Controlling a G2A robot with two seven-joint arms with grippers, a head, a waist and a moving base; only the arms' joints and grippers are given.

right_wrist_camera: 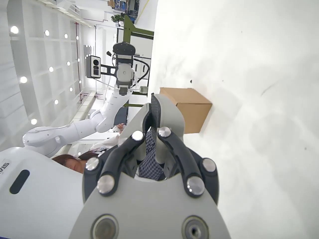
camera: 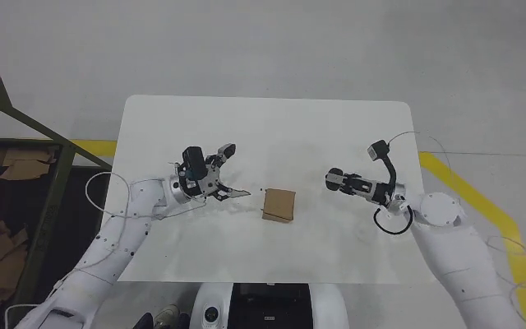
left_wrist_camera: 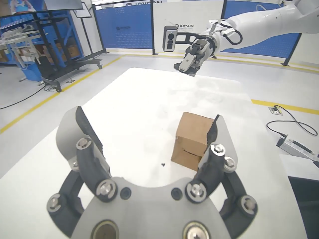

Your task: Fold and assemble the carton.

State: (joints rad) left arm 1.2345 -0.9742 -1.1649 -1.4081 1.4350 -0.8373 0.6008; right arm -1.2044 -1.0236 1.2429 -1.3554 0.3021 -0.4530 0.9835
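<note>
Left gripper (left_wrist_camera: 148,115) splayed near upright carton (left_wrist_camera: 192,135); right gripper (right_wrist_camera: 153,101) pinched together.

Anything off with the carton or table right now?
The carton stands on the table, but a flap edge on its side face gapes slightly in the left wrist view, not flush. A small dark speck lies beside it. Otherwise nothing.

- What is carried by the desk (camera: 329,123)?
- A small, closed brown carton (camera: 279,204) is set on the white top, about midway across and somewhat nearer the robot's edge.
- Is anything else found on the surface?
- A tiny dark speck (left_wrist_camera: 163,164) is seen just beside the carton, and faint scuff marks (right_wrist_camera: 268,89) are noted farther off.
</note>
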